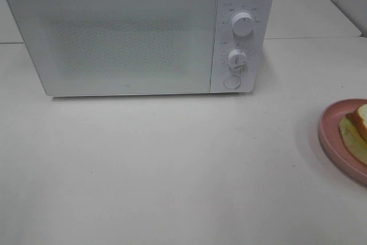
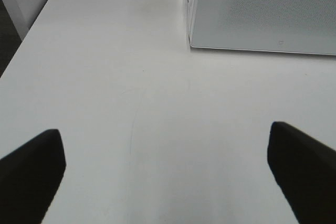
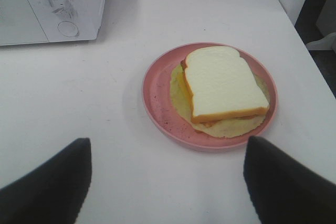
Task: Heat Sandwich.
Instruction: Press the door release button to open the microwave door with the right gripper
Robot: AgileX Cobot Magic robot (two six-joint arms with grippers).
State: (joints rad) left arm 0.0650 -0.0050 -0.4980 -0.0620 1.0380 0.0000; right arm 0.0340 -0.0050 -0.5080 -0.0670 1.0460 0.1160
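The sandwich (image 3: 223, 85), cream-white bread with an orange-brown crust on a flat pale yellow-green layer, lies on a round pink plate (image 3: 157, 98). In the exterior high view the sandwich (image 1: 356, 127) and plate (image 1: 332, 136) sit at the right edge, partly cut off. The white microwave (image 1: 137, 32) stands at the back with its door shut. My right gripper (image 3: 165, 182) is open and empty, just short of the plate. My left gripper (image 2: 168, 174) is open and empty over bare table in front of the microwave's left corner (image 2: 191, 40). Neither gripper shows in the exterior high view.
The microwave's control panel has two knobs (image 1: 242, 24) (image 1: 236, 58) and a round button (image 1: 231, 82). The white table's edge (image 2: 21, 51) runs close on the left, and its right edge (image 3: 294, 30) lies just past the plate.
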